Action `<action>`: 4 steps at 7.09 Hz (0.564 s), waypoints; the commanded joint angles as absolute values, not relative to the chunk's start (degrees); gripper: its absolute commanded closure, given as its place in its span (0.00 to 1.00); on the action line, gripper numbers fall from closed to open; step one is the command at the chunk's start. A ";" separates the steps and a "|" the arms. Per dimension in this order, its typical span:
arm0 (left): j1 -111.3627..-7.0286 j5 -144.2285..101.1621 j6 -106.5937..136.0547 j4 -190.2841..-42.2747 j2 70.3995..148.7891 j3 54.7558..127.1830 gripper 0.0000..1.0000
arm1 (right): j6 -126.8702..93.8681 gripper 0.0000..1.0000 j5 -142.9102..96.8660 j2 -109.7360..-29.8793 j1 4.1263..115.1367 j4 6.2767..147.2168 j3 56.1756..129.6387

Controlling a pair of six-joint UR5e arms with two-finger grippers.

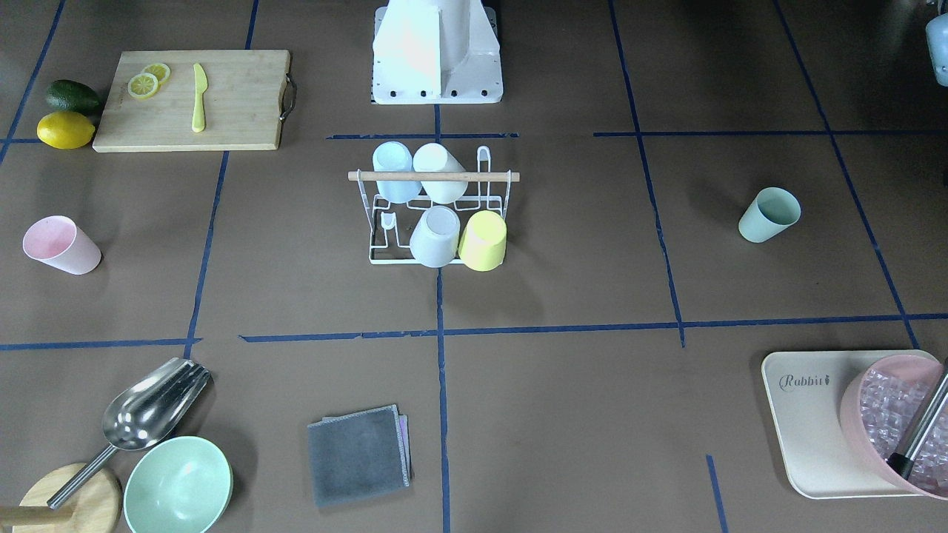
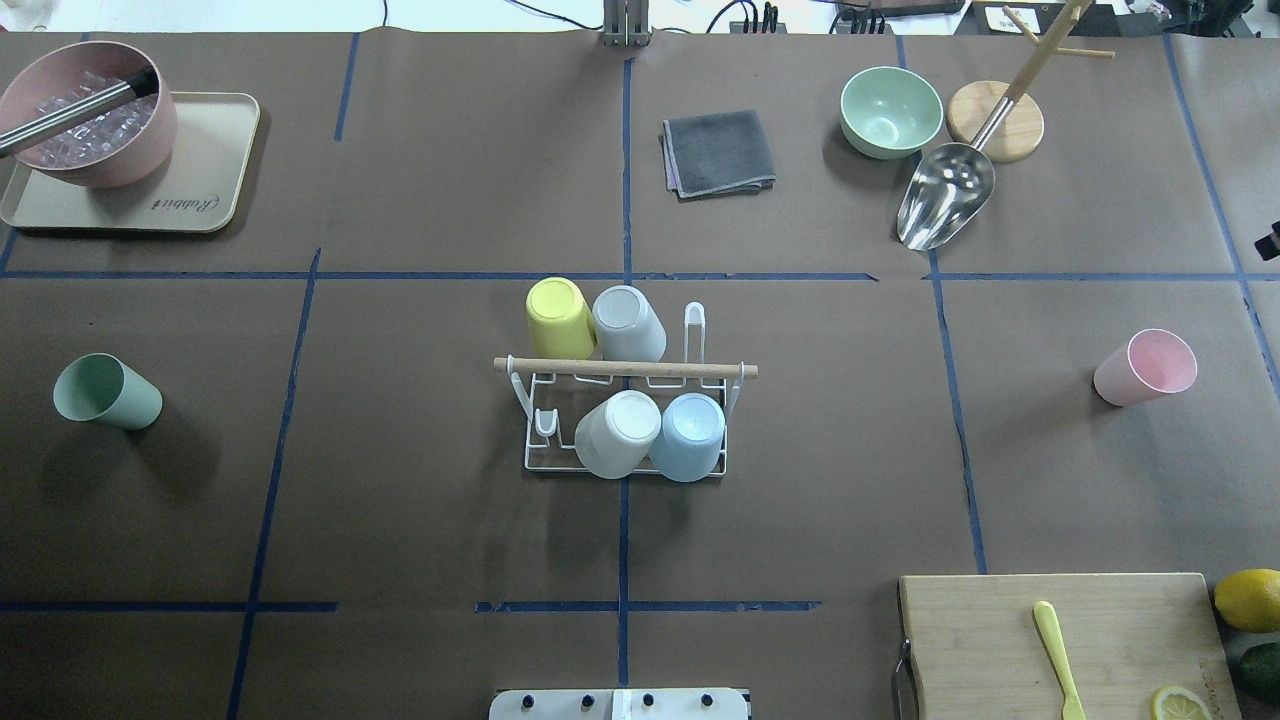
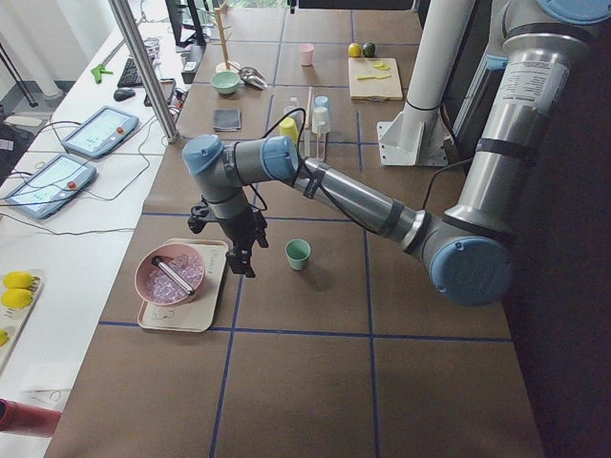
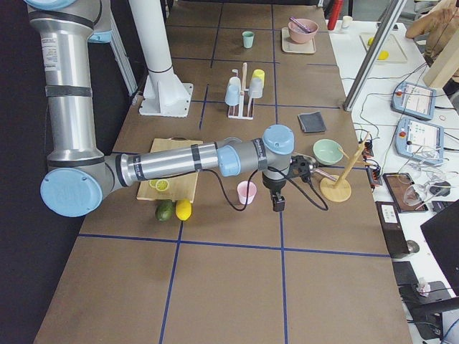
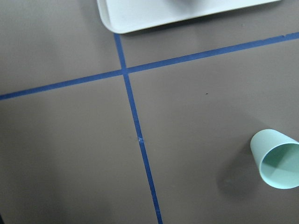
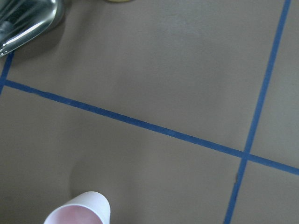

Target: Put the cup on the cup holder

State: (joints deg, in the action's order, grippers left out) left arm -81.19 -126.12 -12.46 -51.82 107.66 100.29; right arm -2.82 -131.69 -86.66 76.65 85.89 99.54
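The white wire cup holder (image 2: 625, 369) with a wooden rod on top stands mid-table and also shows in the front view (image 1: 433, 176). Several cups sit upside down on it. A green cup (image 2: 105, 392) stands upright on the robot's left and shows in the left wrist view (image 5: 275, 158). A pink cup (image 2: 1145, 366) stands upright on the robot's right and shows in the right wrist view (image 6: 79, 210). My left gripper (image 3: 239, 256) hangs between the tray and the green cup (image 3: 298, 254). My right gripper (image 4: 277, 202) hangs beside the pink cup (image 4: 247, 192). The left one is open; I cannot tell whether the right one is open or shut.
A beige tray (image 2: 200, 190) carries a pink bowl of ice (image 2: 90, 125). A grey cloth (image 2: 718, 152), a green bowl (image 2: 890, 112), a metal scoop (image 2: 945, 205) and a wooden stand (image 2: 995, 120) lie at the far side. A cutting board (image 2: 1060, 640), lemon and avocado are near right.
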 commanded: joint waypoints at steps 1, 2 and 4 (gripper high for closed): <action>-77.03 -129.72 -12.31 -50.81 110.90 98.70 0.00 | -2.99 0.00 -129.74 -84.22 66.68 87.78 99.58; -74.03 -129.81 -9.43 -50.97 111.70 97.66 0.00 | -2.81 0.00 -125.99 -79.94 64.10 94.50 99.93; -69.11 -129.81 -6.50 -52.63 115.12 93.36 0.00 | 1.11 0.00 -119.90 -74.81 59.87 102.89 99.76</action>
State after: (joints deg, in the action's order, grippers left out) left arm -72.01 -129.70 -7.56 -51.47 113.39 95.81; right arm -1.59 -122.84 -77.40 62.26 98.47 99.88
